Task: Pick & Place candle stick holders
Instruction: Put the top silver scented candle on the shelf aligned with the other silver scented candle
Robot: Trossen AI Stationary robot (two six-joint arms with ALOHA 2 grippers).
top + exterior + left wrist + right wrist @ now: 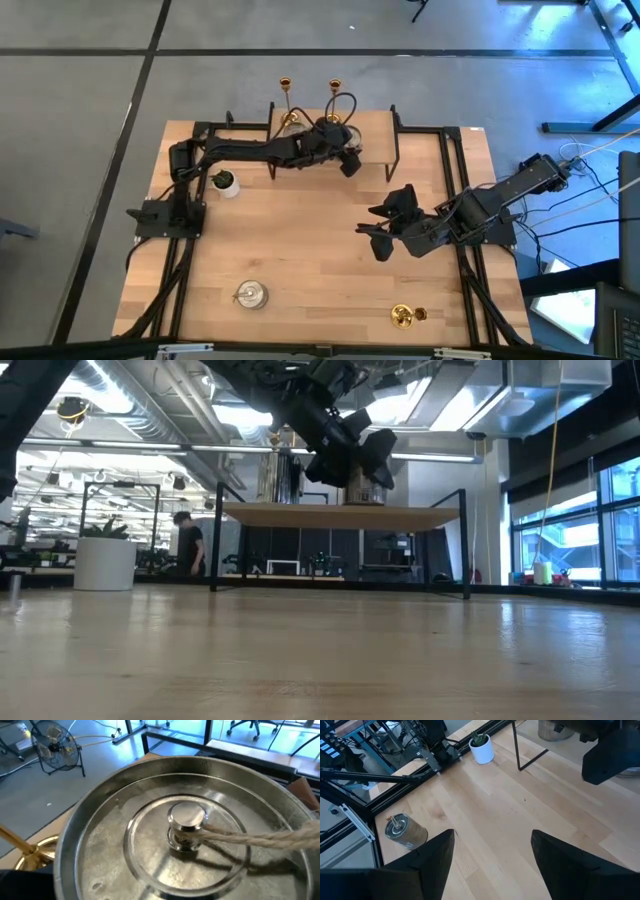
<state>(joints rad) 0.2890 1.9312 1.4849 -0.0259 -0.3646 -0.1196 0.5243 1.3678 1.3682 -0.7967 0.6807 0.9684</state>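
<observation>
My left gripper (338, 143) is over the raised wooden shelf (375, 135) at the table's far side, right above a squat silvery holder (185, 825) with a centre knob and a twine. In the low view this holder (364, 486) stands on the shelf board. Two gold holders (286, 90) (335, 92) stand on the shelf, and a gold base (35, 855) shows beside the silvery one. Another silvery holder (250, 295) stands on the table near the front, and it also shows in the right wrist view (402, 831). A gold holder (403, 316) stands at the front right. My right gripper (492, 855) is open and empty over the table's right middle.
A tiny white pot with a green plant (226, 183) stands on the table at the left, near the left arm's base. The shelf's black legs (519, 750) stand on the table. Bare wood lies between the shelf and the front edge. A person (188, 545) is in the room behind.
</observation>
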